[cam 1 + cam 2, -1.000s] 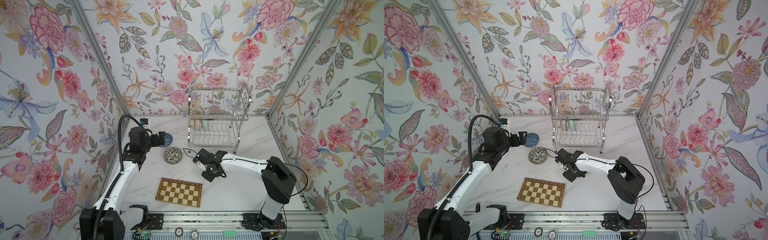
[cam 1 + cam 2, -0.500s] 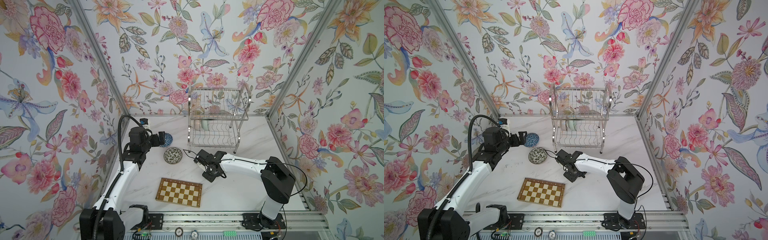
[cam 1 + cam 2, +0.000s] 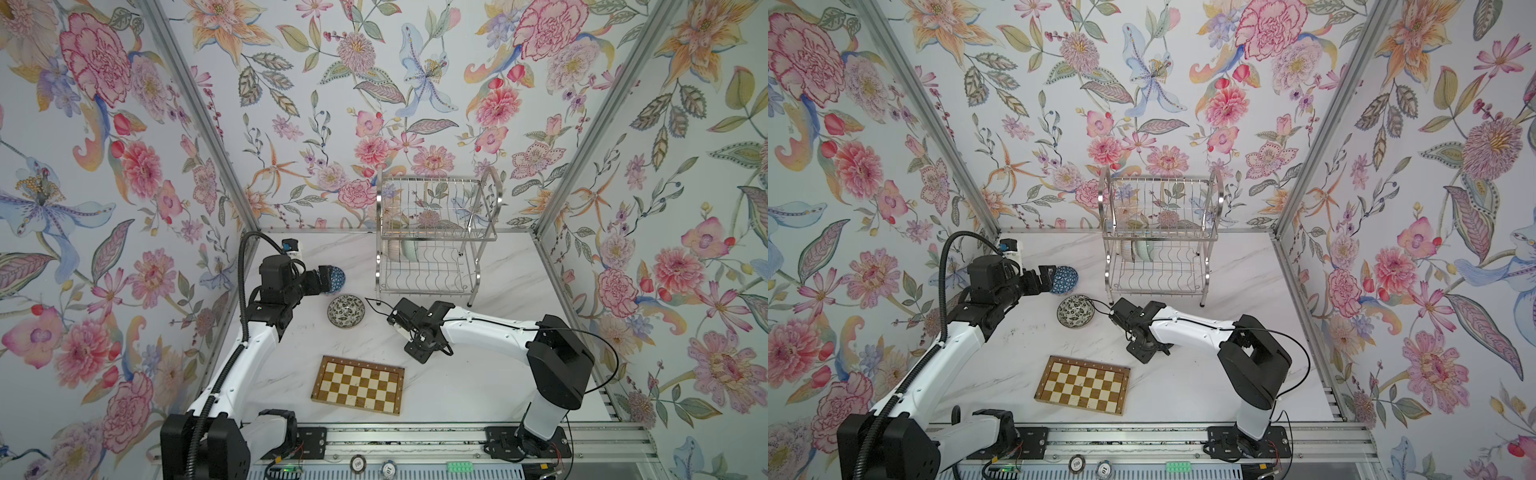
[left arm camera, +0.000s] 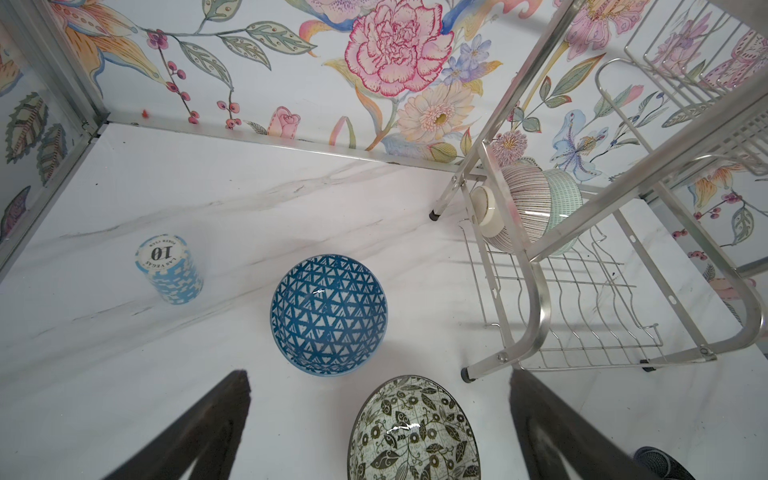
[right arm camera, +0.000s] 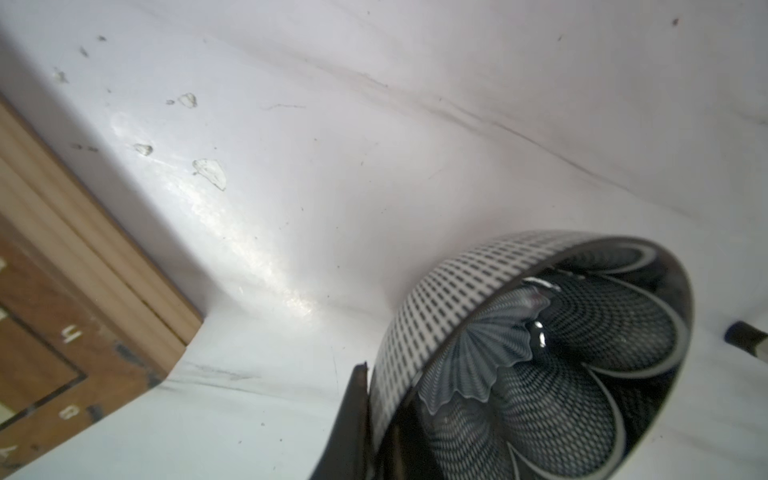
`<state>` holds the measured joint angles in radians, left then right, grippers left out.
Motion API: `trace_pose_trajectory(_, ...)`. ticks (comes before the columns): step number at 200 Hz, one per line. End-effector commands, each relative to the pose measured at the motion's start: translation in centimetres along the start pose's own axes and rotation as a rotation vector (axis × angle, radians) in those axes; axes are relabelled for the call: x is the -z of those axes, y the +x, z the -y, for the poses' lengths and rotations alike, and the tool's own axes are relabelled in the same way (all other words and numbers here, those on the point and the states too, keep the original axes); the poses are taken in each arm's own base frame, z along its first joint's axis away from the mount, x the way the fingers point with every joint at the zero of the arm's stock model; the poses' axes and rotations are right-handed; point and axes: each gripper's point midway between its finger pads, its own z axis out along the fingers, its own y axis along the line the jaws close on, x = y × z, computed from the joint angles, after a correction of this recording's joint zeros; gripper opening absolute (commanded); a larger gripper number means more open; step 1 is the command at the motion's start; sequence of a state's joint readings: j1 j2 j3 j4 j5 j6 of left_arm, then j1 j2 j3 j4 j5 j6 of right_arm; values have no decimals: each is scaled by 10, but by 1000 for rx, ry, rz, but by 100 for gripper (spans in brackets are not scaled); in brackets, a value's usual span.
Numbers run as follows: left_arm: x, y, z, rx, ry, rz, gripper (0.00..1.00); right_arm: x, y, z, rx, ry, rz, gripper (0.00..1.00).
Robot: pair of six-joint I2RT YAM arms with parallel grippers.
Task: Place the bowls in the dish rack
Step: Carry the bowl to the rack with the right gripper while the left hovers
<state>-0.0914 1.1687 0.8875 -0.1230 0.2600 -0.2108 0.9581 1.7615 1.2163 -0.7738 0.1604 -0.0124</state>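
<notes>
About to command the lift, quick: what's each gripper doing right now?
Left gripper: jaws open, empty, blue lattice bowl ahead of it.
Right gripper: jaws closed on the rim of the dark navy petal bowl.

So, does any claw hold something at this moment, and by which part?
The right claw pinches the dark petal bowl by its rim, one finger outside, one inside. The left claw is open and holds nothing.

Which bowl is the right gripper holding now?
The dark petal bowl: the right gripper pinches its rim. The blue lattice bowl and the floral bowl lie free on the table; two more stand in the dish rack.
</notes>
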Motion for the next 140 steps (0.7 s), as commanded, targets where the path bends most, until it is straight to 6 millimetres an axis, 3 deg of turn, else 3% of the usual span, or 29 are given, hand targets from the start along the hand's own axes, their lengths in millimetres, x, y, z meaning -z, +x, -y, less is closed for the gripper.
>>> trace_pose_trajectory(1, -6, 4, 5, 12, 44, -7, 99, 20, -9, 5, 9, 4, 49, 7)
trace_pose_trajectory(66, -10, 13, 18, -20, 112, -7, 99, 37, -18, 17, 5, 4, 124, 4)
trace_pose_trajectory(140, -15, 23, 29, -32, 154, -39, 99, 80, -46, 29, -33, -30, 333, 3)
